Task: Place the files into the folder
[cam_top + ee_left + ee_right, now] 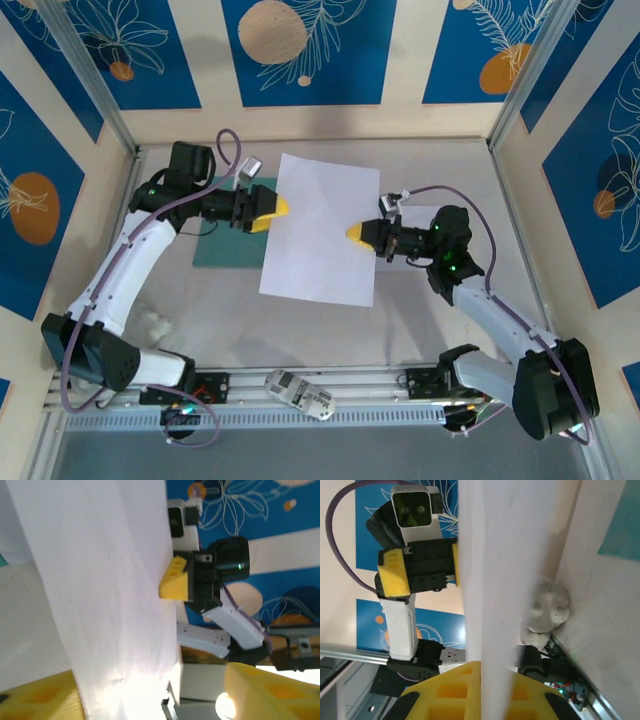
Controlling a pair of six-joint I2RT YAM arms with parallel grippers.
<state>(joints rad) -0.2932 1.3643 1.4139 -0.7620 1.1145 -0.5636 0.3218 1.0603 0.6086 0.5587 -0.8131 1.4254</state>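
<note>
While the white paper (322, 230) hung above the surface (430, 320) between the two arms, the task was, in my judgement, only in its early part, because nothing lay yet inside the folder (225, 250). The right pincer (357, 234) was clamped on the right edge of the paper, and its own wrist view showed the sheet running out from between its yellow fingers (445, 695). The left pincer (272, 212) stood at the opposite, left edge, but its fingers (40, 700) were well apart, one on each side of the sheet, so it did not pinch the paper. The paper passed just beside one of them. Whether this was one sheet or several, I could not tell. The teal folder lay flat on the surface at the left, partly under the left arm, and its right part was hidden beneath the lifted paper. For this reason I could not say if its covers were open or closed. As I judged it, the lifting was done, and what was left was the main work: to carry the paper over the folder, to lay it down on the inner cover, and to let it go. Since only one edge was held, the thin sheet would probably sag or swing on the way.
</note>
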